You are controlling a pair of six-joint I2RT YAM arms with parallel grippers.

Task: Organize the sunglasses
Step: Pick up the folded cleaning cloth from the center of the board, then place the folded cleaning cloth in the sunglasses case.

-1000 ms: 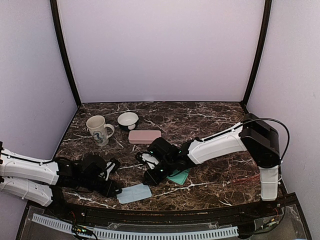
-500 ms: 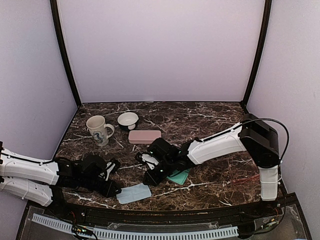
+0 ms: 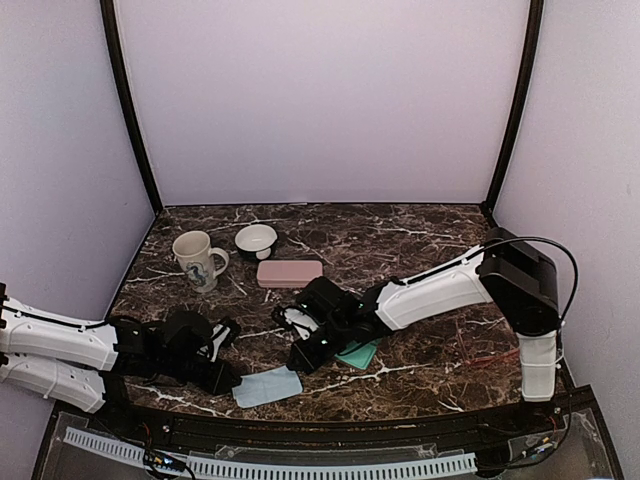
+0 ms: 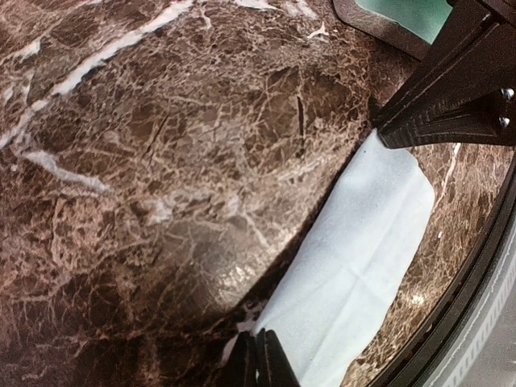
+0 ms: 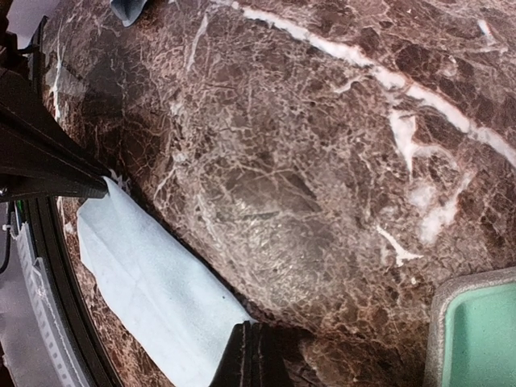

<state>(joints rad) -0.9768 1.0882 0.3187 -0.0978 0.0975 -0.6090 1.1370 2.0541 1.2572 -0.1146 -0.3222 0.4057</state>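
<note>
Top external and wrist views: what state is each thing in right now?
Mug: upright.
Bowl: upright.
Pink case: closed, lying flat.
Green-lined case: open.
Light-blue cloth: spread flat.
Left gripper: shut, tips at one end of the cloth.
Right gripper: shut, tips at the other end.
Red sunglasses: lying on the table; folded or not, cannot tell.
</note>
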